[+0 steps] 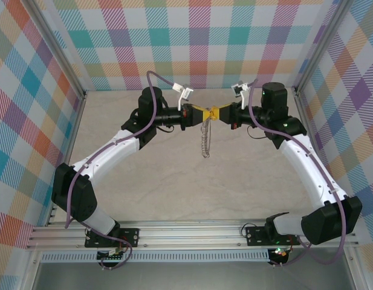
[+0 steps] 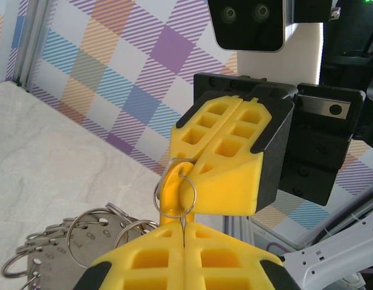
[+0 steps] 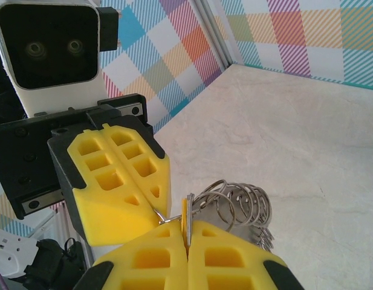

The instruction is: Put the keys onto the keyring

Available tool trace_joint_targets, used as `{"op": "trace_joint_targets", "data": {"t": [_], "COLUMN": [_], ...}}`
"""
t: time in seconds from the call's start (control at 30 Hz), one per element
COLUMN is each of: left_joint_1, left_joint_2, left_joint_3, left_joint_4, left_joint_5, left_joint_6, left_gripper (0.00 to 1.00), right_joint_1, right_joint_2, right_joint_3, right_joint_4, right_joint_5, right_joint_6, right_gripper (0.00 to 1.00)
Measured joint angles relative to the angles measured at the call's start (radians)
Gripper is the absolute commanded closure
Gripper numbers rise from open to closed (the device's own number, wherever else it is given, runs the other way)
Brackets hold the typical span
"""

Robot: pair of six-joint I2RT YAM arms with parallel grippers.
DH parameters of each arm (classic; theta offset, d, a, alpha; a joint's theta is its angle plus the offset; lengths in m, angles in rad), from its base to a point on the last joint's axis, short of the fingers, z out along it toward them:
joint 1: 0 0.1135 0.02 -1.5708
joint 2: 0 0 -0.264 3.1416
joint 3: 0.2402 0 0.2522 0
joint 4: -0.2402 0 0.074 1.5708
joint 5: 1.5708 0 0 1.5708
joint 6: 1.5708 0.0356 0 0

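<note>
Surface: pale beige marble-look tabletop (image 1: 174, 193); encl. walls (image 1: 198, 42): pastel plaid panels. L gripper (image 2: 184, 237) pinching silvery linked-ring metal keyring (image 1: 205, 142); R gripper (image 3: 187, 234) pinching small yellow-headed silver-bladed key (image 2: 171, 190), midair.

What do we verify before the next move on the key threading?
1. Is the left gripper shut on a wire loop of the keyring? Ok.
2. Is the right gripper shut on the key? Ok; the key sits edge-on in the finger seam.
3. Are the grippers tip to tip, lifted off the table? Ok.
4. Does the rest of the keyring hang free below, off the fingers? Ok.
5. Is the loop fully through the key's head? Cannot tell; the left wrist view shows it crossing the head.
</note>
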Motion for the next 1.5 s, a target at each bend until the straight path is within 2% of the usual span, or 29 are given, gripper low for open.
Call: {"op": "trace_joint_targets", "data": {"t": [0.2,0.33,0.43,0.57,1.03,1.5], "left_joint_1": [-0.002,-0.005,-0.006,-0.006,0.052,0.108], "left_joint_2": [0.0,0.0,-0.002,-0.016,-0.152,-0.172], "left_joint_3": [0.001,0.002,0.002,-0.001,-0.093,-0.137], "left_joint_4": [-0.003,-0.007,-0.024,-0.034,-0.056,-0.082], "left_joint_5": [-0.01,-0.039,-0.065,-0.109,-0.304,-0.338], "left_joint_6": [0.0,0.005,0.008,0.016,0.022,0.021], "left_gripper": [0.99,0.74,0.67,0.62,0.58,0.58], "right_joint_1": [0.0,0.0,-0.001,-0.001,-0.001,-0.014], "right_joint_2": [0.0,0.0,0.004,0.026,0.219,0.595], "right_joint_3": [0.0,0.0,0.0,0.0,0.045,0.364], "right_joint_4": [0.0,0.001,0.001,0.001,-0.002,-0.038], "right_joint_5": [0.006,0.033,0.059,0.083,0.115,0.14], "right_joint_6": [0.0,0.003,0.004,0.004,0.003,-0.024], "right_gripper": [1.0,1.0,1.0,1.0,1.0,1.0]}}
